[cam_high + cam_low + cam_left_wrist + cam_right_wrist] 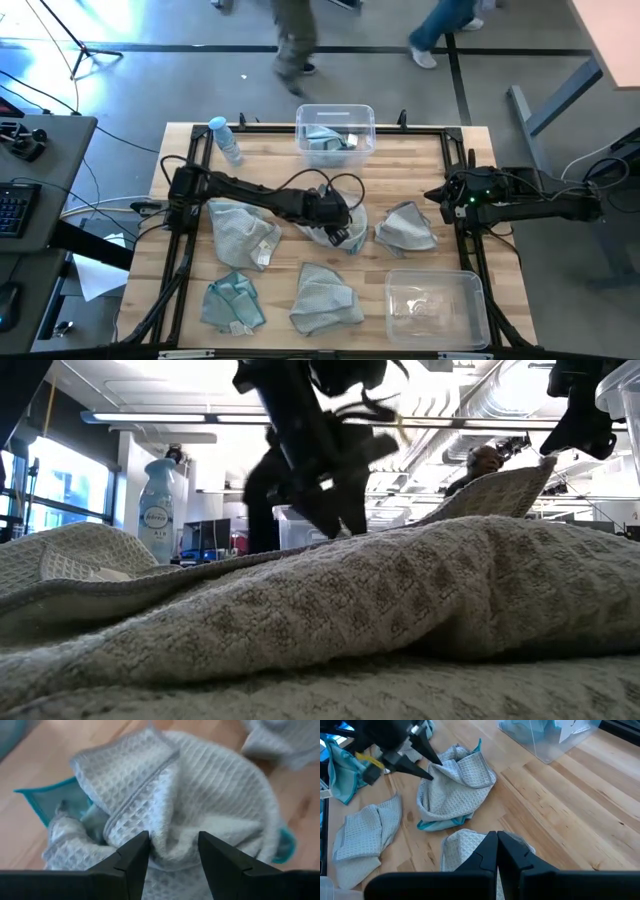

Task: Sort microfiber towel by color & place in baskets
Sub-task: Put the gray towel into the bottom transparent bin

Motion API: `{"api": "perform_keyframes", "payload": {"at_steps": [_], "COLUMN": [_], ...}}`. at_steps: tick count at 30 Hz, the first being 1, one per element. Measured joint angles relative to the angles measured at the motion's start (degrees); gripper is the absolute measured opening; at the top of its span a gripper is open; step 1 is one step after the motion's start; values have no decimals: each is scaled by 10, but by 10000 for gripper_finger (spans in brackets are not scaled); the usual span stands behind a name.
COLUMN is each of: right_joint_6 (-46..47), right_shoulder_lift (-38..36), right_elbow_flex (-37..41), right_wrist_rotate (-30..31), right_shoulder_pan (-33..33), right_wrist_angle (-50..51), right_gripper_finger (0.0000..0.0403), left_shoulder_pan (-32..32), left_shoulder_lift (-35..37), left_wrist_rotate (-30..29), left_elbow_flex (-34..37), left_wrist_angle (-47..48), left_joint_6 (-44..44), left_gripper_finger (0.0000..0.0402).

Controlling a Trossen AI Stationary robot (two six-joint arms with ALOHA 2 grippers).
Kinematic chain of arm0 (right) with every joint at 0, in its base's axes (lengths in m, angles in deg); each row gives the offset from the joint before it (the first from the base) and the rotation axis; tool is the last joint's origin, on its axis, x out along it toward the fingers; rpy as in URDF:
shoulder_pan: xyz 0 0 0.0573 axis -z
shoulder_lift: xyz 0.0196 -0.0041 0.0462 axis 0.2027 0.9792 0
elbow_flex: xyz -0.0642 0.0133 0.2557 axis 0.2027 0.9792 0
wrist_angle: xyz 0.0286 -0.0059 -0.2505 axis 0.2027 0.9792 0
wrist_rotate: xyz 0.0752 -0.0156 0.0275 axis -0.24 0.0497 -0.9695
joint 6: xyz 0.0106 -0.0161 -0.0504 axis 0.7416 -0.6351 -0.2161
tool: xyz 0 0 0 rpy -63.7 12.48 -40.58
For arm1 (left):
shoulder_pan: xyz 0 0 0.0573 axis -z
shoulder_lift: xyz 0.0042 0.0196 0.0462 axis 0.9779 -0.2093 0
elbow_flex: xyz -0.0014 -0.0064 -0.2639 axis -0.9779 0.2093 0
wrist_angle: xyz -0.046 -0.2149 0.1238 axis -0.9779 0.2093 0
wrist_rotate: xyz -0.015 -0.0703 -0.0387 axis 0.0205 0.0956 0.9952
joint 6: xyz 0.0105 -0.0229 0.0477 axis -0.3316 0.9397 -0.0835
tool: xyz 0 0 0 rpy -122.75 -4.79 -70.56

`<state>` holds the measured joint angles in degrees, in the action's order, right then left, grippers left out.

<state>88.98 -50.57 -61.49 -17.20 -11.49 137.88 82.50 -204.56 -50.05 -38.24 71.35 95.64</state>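
Note:
My left gripper (338,228) is down at the table's middle, closing on a pale grey microfiber towel (200,795) with teal cloth showing beneath it (45,800). My right gripper (497,842) waits shut at the right edge, touching nothing, above another grey towel (405,228). Other towels lie flat on the wood: a grey one at the left (240,232), a teal one near-left (232,302), a grey one near the middle (325,298). The far basket (335,108) holds teal cloth. The near-right basket (392,292) is see-through. My left gripper is closing on a raised fold (172,832) near the middle of the grey towel between its two fingers (135,857), coming from above and pointing down. The cloth lies in loose folds. The rest of the towel (455,790) lies bunched on the table.
A clear bottle with a blue cap (226,140) lies at the far left of the table. Black frame rails run along the table's edges (470,250). People walk on the floor beyond the far edge. In the low view a grey towel (400,610) fills the foreground.

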Motion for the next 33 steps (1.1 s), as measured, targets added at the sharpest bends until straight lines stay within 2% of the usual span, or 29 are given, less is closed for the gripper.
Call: {"api": "perform_keyframes", "payload": {"at_steps": [2, 4, 8, 9, 12, 22, 28, 33], "right_joint_6": [4, 5, -4, -14, -42, 19, -27, -125], "right_shoulder_lift": [0, 0, 0, 0, 0, 4, 32, 115], "right_elbow_flex": [0, 0, 0, 0, 0, 0, 0, 0], "right_wrist_rotate": [0, 0, 16, 25, 30, 34, 23, -30], "right_shoulder_pan": [0, 0, 0, 0, 1, 2, 1, -9], "right_wrist_angle": [0, 0, 1, 5, 12, -49, -233, -428], "right_gripper_finger": [0, 0, 0, 0, 0, 4, 49, 100], "left_shoulder_pan": [0, 0, 0, 0, 0, -1, -3, -8], "left_shoulder_lift": [-7, -6, 8, 14, 46, 226, 308, 310], "left_wrist_rotate": [0, 1, 14, 15, 12, -63, -79, -76], "left_elbow_flex": [0, 1, 1, 1, 1, 1, 0, -58], "left_wrist_angle": [0, 1, 1, 0, 0, -15, -77, -69], "left_joint_6": [7, 21, 15, 11, -2, -63, -120, -155], "left_gripper_finger": [148, 122, 26, 14, 10, 1, 1, 0]}}
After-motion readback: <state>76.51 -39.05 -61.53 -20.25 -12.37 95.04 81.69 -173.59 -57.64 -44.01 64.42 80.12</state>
